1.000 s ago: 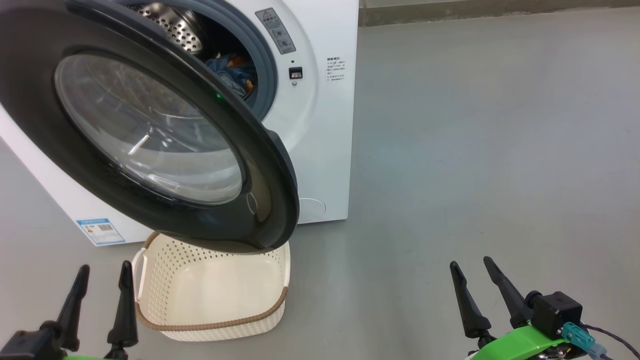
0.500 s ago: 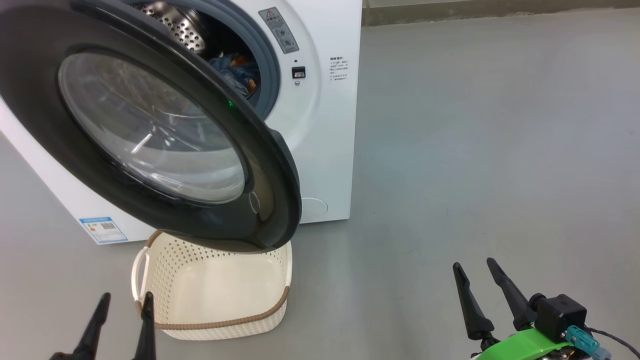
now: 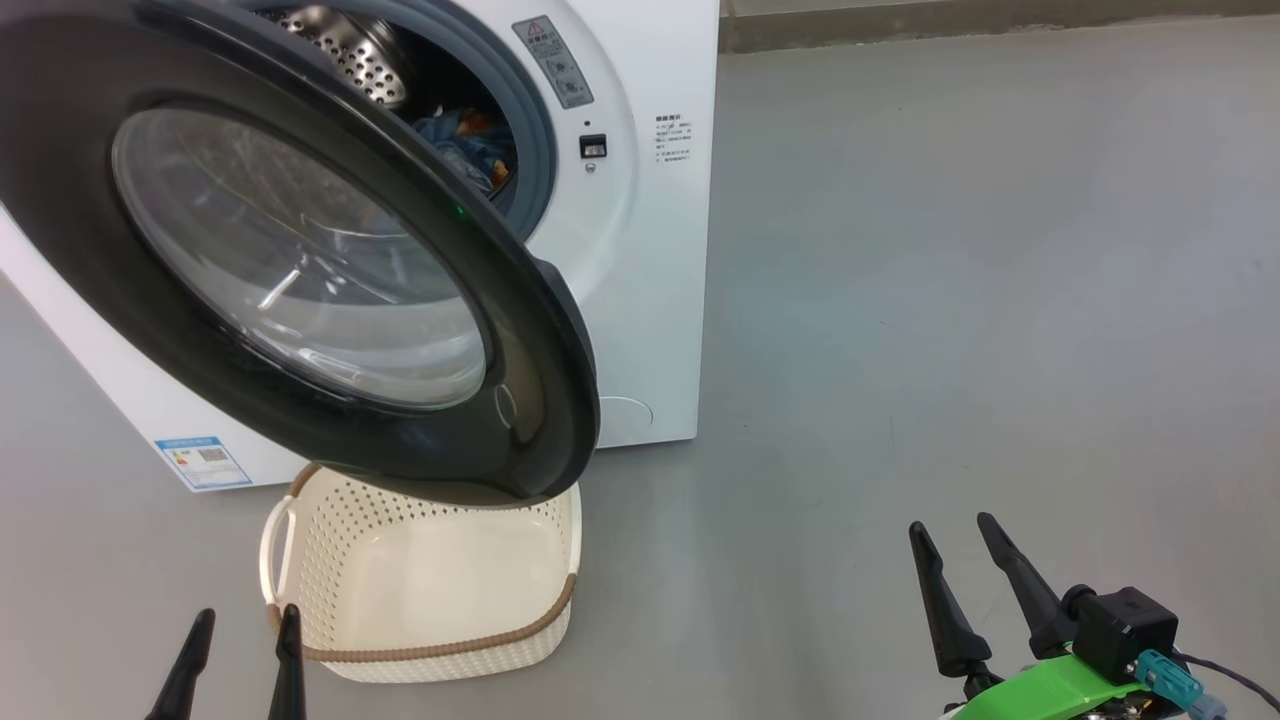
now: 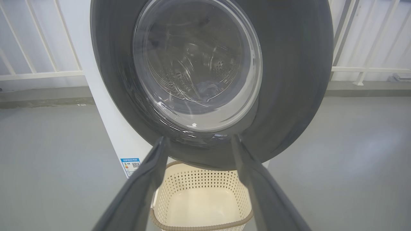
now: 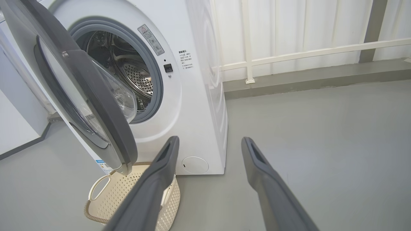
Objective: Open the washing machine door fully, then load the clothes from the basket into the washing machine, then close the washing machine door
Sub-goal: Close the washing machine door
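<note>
1. I take the washing machine (image 3: 640, 300) as my landmark. It stands on the grey floor (image 3: 950, 250) ahead of me, with its front turned my way.
2. The washing machine door (image 3: 300, 250) is swung out from the washing machine's front, attached on my left, with its free edge toward me. Behind it the round opening is uncovered, showing the grey gasket (image 3: 530, 120) and the steel drum (image 3: 350, 50).
3. The clothes (image 3: 470, 145) lie inside the washing machine, low in the drum. They are a blue heap with bits of orange, and the print is too small for me to make out.
4. The basket (image 3: 440, 648) sits on the floor just in front of the washing machine, partly under the door's lower edge. Its cream bottom shows.
5. The left gripper (image 3: 247, 615) is released, its fingers spread with nothing between them. It hovers in front of the washing machine on the near side of the basket, close to the basket's brown rim. In the left wrist view its fingers point at the door's lower rim.
6. The right gripper (image 3: 950, 523) is also released and holds nothing. It hangs over bare floor out in front of the washing machine's right corner, well apart from the door.
7. A blue label sticker (image 3: 203, 462) sits low on the washing machine's front, at my left. A white railing (image 5: 289, 54) runs behind the washing machine.
</note>
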{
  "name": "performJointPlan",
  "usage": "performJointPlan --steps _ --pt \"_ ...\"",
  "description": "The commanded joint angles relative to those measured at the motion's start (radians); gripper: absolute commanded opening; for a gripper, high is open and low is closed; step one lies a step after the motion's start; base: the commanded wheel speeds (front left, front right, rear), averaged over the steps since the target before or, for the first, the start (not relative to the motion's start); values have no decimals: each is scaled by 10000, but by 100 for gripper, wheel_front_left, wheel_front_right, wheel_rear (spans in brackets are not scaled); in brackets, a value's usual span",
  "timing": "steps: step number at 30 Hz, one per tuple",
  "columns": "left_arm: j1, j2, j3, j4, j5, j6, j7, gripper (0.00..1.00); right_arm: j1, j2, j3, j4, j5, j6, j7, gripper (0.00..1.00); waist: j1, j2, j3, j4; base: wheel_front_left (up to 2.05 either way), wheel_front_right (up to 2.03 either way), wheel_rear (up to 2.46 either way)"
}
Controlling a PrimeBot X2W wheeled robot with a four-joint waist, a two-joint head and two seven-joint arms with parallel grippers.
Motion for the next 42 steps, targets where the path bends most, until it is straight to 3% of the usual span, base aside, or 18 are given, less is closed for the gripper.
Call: performJointPlan --steps 1,15,23,24,25,27,34,42 --pt "-151 43 373 -294 -56 67 -62 100 -71 5 180 -291 -42 27 -122 100 0 0 -8 -2 0 0 0" --pt "-98 33 331 -295 -394 443 -62 100 -12 5 151 -256 -49 27 -122 100 0 0 -9 45 0 0 0" --pt "17 33 255 -419 -362 414 -62 100 6 5 137 -210 -69 27 -122 100 0 0 -78 38 0 0 0" --pt "32 32 248 -427 -364 408 -62 100 12 5 128 -210 -66 27 -122 91 0 0 -88 39 0 0 0" --pt "45 32 243 -432 -369 403 -62 100 20 5 121 -209 -61 27 -122 69 0 0 -95 41 0 0 0" --pt "68 32 234 -435 -375 399 -62 100 32 5 108 -192 -58 27 -122 0 0 0 -109 42 0 0 0" --pt "79 32 169 -600 -504 389 -63 100 28 5 -25 -310 101 27 -122 0 0 0 -101 85 0 0 0" --pt "94 32 89 -592 -606 384 -63 100 -470 5 224 -2527 476 27 -122 0 0 0 38 100 0 0 0"
